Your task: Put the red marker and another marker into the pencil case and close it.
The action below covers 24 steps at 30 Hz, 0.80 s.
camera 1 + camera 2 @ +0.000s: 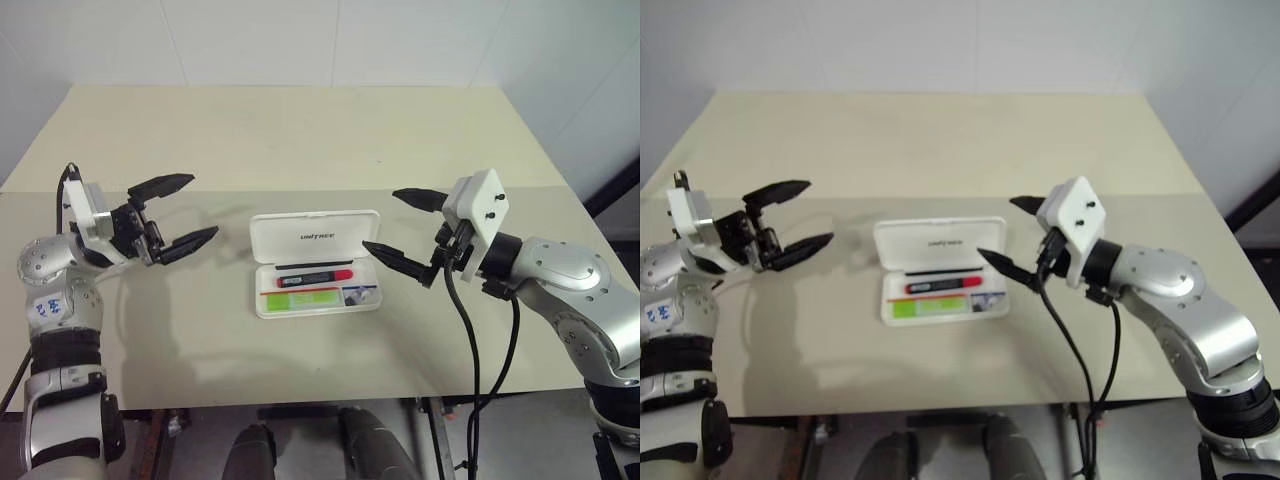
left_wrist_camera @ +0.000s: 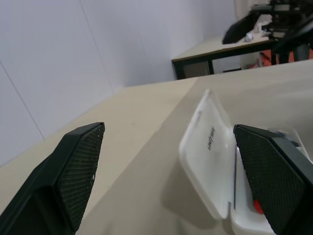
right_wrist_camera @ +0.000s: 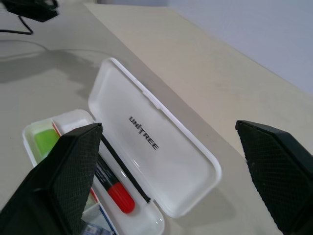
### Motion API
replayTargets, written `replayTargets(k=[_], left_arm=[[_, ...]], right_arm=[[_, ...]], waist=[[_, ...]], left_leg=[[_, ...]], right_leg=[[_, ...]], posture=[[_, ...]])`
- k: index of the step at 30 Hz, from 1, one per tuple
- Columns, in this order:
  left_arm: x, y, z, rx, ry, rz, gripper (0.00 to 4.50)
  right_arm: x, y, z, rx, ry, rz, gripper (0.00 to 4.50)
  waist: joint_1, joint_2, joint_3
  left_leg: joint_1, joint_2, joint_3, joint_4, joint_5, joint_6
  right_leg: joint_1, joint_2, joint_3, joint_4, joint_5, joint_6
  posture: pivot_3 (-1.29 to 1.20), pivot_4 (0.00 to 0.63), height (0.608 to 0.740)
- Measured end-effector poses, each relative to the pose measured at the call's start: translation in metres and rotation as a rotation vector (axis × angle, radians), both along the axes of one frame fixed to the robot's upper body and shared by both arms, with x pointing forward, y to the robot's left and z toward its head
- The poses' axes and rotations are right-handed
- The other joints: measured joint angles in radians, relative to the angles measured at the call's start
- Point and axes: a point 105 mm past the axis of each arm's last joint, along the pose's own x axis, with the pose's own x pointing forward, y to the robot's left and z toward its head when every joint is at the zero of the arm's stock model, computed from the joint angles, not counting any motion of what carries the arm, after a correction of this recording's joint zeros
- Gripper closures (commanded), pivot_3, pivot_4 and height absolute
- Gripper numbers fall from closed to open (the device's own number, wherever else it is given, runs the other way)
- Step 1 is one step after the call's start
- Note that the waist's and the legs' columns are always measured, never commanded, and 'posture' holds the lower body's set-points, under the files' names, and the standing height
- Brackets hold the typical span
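Note:
The white pencil case lies open in the middle of the table, its lid tilted back with dark lettering on it. Inside its tray rest the red marker, black with a red cap, and a flat lime-green item in front of it. My left gripper hovers open to the left of the case, with nothing between its fingers. My right gripper hovers open just right of the case, also bare. In the right wrist view the red marker and the lid lie between the fingers' lines.
The beige table stretches wide behind the case. Its front edge runs near the bottom of the head views. A black cable hangs from my right wrist. A second table stands far off in the left wrist view.

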Motion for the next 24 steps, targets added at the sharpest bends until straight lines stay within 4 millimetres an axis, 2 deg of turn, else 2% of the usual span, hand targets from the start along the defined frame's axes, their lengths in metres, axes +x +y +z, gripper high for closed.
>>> replayTargets(k=[4, 11, 21, 24], left_arm=[[0.013, 0.005, 0.001, -0.047, 0.048, -0.006, 0.00], [0.046, 0.005, -0.003, -0.092, 0.196, 0.051, 0.00], [0.069, -0.007, -0.043, 0.019, 0.471, 0.131, 0.00], [0.075, -0.011, -0.050, 0.033, 0.528, 0.159, 0.00]], right_arm=[[-0.002, -0.003, 0.006, 0.004, -0.023, 0.017, 0.03], [-0.003, -0.011, -0.003, -0.035, -0.050, 0.013, 0.03], [-0.006, -0.022, -0.012, -0.058, -0.048, -0.020, 0.03], [-0.009, -0.024, -0.009, -0.058, -0.069, -0.034, 0.03]], waist=[[0.000, 0.000, 0.000], [0.001, 0.000, 0.000], [0.001, 0.000, 0.000], [0.004, 0.000, 0.000]], left_leg=[[0.000, 0.000, 0.000, 0.000, 0.000, 0.000], [-0.001, -0.001, 0.000, 0.000, 0.000, 0.000], [-0.001, -0.001, 0.000, 0.000, 0.000, 0.000], [-0.001, -0.001, -0.001, 0.001, 0.000, 0.000]], right_leg=[[0.000, 0.000, 0.000, -0.001, 0.000, 0.000], [0.000, 0.000, 0.000, 0.000, 0.000, 0.000], [0.000, 0.001, 0.000, 0.000, 0.000, 0.000], [0.000, 0.001, 0.000, 0.000, 0.000, 0.001]], posture=[[0.00, 0.150, 0.740], [0.00, 0.150, 0.740], [0.00, 0.150, 0.740], [0.00, 0.150, 0.740]])
